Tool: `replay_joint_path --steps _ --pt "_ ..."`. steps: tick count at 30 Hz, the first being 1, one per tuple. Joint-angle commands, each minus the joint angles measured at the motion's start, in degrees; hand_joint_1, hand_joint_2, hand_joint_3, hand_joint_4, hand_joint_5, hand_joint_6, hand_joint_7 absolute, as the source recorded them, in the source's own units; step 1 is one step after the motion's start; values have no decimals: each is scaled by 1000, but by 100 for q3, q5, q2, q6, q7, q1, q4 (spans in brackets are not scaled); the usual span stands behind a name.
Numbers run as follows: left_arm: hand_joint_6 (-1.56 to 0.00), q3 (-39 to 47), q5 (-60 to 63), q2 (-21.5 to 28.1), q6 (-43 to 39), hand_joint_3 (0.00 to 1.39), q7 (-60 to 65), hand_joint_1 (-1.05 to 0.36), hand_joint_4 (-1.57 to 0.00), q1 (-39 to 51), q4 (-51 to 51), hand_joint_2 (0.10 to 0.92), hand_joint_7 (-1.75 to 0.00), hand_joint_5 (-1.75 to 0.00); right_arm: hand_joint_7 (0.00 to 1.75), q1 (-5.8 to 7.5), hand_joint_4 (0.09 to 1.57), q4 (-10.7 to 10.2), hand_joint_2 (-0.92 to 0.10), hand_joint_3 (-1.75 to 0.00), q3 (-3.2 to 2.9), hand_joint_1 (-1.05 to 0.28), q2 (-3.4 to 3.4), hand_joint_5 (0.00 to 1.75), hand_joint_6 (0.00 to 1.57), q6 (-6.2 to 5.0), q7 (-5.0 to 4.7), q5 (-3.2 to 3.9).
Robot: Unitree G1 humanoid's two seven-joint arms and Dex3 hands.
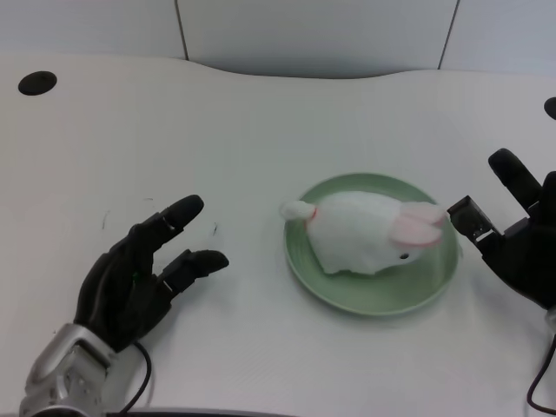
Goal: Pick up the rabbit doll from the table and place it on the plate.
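Note:
A white rabbit doll (360,233) with pink ears lies on its side on the green plate (373,298) right of the table's middle. Its tail end pokes past the plate's left rim. My left hand (143,269) moves over the table at the lower left, well apart from the plate. Its fingers are spread and hold nothing. My right hand (521,239) stays at the right edge, just beside the plate's rim.
The white table (243,139) runs back to a curved far edge. A round black hole (37,82) sits at its far left corner, and part of another (551,107) shows at the far right.

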Motion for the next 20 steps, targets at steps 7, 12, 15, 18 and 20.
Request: replay_joint_path --steps 7,12,15,18,20 --pt "-645 25 -312 187 164 606 -34 -809 -317 500 -568 921 -526 -1637 1534 8 605 35 -921 -377 -14 -662 -90 1746 663 -177 -31 -49" --pt "-349 97 -387 420 181 594 73 -789 -257 323 -267 921 -1058 -1712 1534 -41 600 152 -921 -392 -11 -660 -119 1746 656 -230 -38 -75" --pt "-346 75 -371 464 99 587 66 -786 -262 250 -149 921 -1126 -1739 1505 -58 602 203 -921 -382 -26 -657 -126 1746 663 -241 -36 -68" --pt "-345 35 -340 486 4 574 -35 -776 -260 214 -89 921 -1144 -1745 1490 -69 604 240 -921 -372 -30 -655 -130 1746 666 -256 -11 -68" --pt "-342 12 -333 495 -41 566 -76 -771 -258 200 -61 921 -1152 -1745 1484 -74 604 253 -921 -366 -39 -654 -130 1746 668 -260 1 -76"
